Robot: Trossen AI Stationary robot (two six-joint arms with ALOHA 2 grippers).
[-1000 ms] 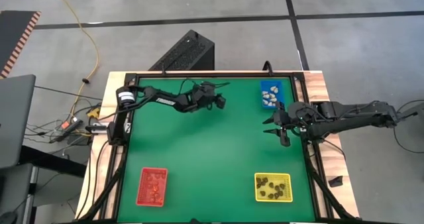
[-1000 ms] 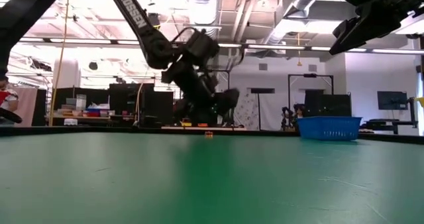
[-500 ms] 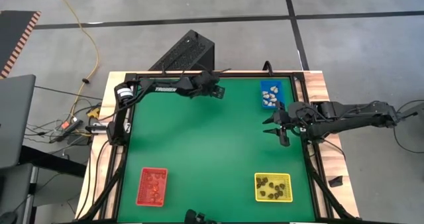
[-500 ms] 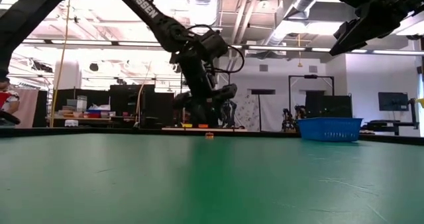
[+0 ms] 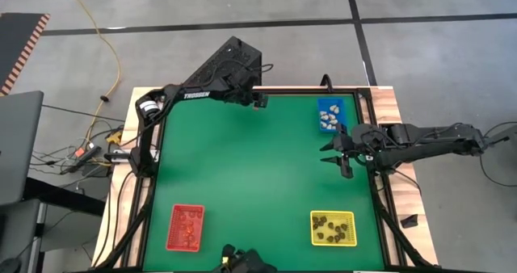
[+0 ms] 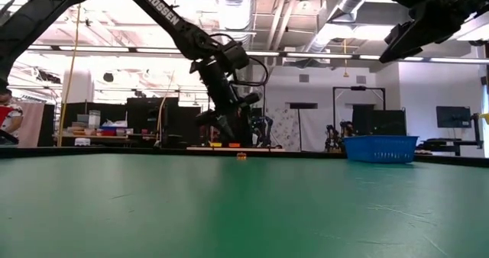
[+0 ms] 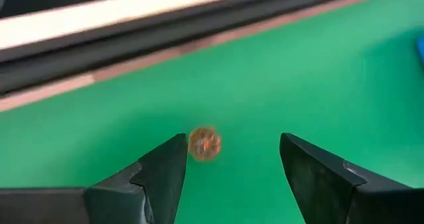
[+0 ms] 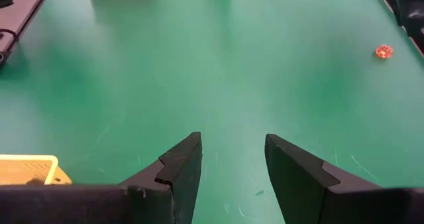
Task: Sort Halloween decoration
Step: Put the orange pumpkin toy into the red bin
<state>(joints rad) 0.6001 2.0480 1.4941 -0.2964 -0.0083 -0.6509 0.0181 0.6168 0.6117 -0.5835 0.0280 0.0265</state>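
One small orange trinket (image 7: 204, 143) of the Halloween decoration lies on the green mat near the table's far edge; it also shows in the low view (image 6: 241, 156) and the right wrist view (image 8: 383, 51). My left gripper (image 7: 232, 161) hangs open above it (image 6: 229, 124), at the far edge (image 5: 257, 100), fingers slanting down on either side of the trinket without touching it. My right gripper (image 5: 339, 153) waits open at the table's right side, nothing between its fingers (image 8: 233, 159).
A blue tray (image 5: 329, 114) with whitish trinkets stands at the far right, a yellow tray (image 5: 333, 228) with dark ones at the near right, and a red tray (image 5: 185, 227) with orange ones at the near left. The table's black frame (image 5: 210, 90) runs just behind my left gripper.
My left gripper has swung toward the table's far edge, risen a little and rolled at the wrist, staying open. The orange trinket has kept its place on the mat.
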